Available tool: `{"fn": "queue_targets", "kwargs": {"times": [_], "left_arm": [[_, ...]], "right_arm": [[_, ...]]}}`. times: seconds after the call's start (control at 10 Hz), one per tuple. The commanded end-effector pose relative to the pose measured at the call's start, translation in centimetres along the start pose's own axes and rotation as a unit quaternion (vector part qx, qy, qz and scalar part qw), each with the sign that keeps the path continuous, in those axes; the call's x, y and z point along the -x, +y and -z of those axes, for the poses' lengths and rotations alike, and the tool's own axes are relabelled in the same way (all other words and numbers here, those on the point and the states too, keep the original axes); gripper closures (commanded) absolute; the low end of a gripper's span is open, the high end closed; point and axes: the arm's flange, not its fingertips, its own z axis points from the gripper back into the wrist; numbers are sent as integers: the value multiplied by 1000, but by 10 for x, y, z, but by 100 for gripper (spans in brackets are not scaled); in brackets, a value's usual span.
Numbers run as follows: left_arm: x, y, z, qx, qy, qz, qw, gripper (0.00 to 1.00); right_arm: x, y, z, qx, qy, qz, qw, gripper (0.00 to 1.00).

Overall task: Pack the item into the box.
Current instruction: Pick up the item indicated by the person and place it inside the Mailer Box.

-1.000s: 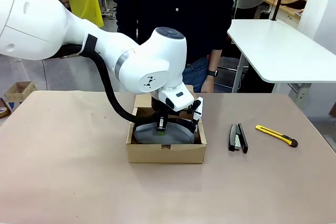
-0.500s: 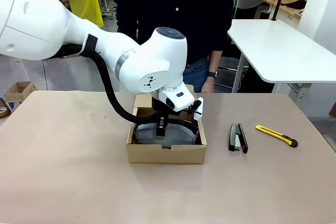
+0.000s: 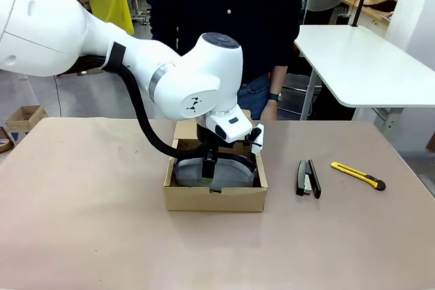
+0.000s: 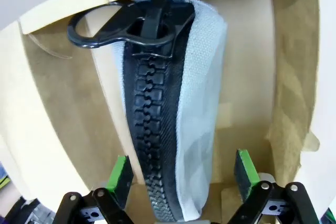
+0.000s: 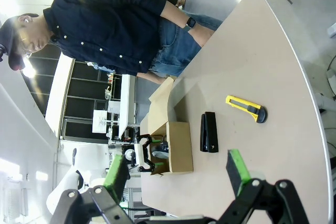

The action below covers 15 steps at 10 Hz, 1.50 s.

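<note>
Left gripper (image 4: 183,172): fingers spread, green pads (image 4: 121,174) standing either side of the pouch's near end at the bottom of the left wrist frame; the right-hand pad is clear of the fabric, while contact at the left-hand pad cannot be judged.

Pouch (image 4: 199,103): lying inside the box (image 3: 214,198), centre of the front frame, black zipper (image 4: 152,114) uppermost, pull ring (image 4: 100,24) at upper left of the wrist frame against the cardboard wall. Lid flap open (raised at the far side).

Right gripper (image 5: 177,171): fingers spread, nothing between them.

Stapler (image 3: 308,178) and utility knife (image 3: 358,174): on the table (image 3: 88,222), right of the box and apart from it.

Person (image 3: 224,18): standing behind the table, top centre.
</note>
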Motion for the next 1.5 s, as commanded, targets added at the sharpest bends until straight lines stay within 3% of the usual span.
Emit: {"fn": "queue_targets", "kwargs": {"times": [0.0, 0.2, 0.3, 0.5, 0.6, 0.8, 0.9, 1.1, 1.2, 1.3, 1.4], "left_arm": [[17, -7, -28, -9, -8, -3, 1000, 0], [67, -20, -79, -22, -45, -19, 999, 0], [110, -30, -105, -14, -67, -41, 997, 0], [210, -36, -126, 54, -114, -115, 985, 0], [275, -36, -125, 101, -170, -181, 963, 0], [410, -66, -104, 156, -346, -290, 878, 0], [462, -89, -86, 172, -403, -340, 832, 0], [535, -134, -33, 232, -497, -372, 749, 0], [556, -149, -5, 243, -522, -400, 713, 0], [529, -143, -55, 209, -431, -348, 806, 0], [529, -143, -55, 209, -431, -348, 806, 0]], "right_arm": [[-2, 0, 0, -13, -7, -12, 1000, 0], [-2, 0, 0, -13, -7, -12, 1000, 0], [-2, 0, 0, -13, -7, -12, 1000, 0], [-2, 0, 0, -13, -7, -12, 1000, 0], [-2, 0, 0, -13, -7, -12, 1000, 0], [-2, 0, 0, -13, -7, -12, 1000, 0], [-2, 0, 0, -13, -7, -12, 1000, 0], [-2, 0, 0, -13, -7, -12, 1000, 0], [-2, 0, 0, -13, -7, -12, 1000, 0], [-2, 0, 0, -13, -7, -12, 1000, 0], [-2, 0, 0, -13, -7, -12, 1000, 0]]}}
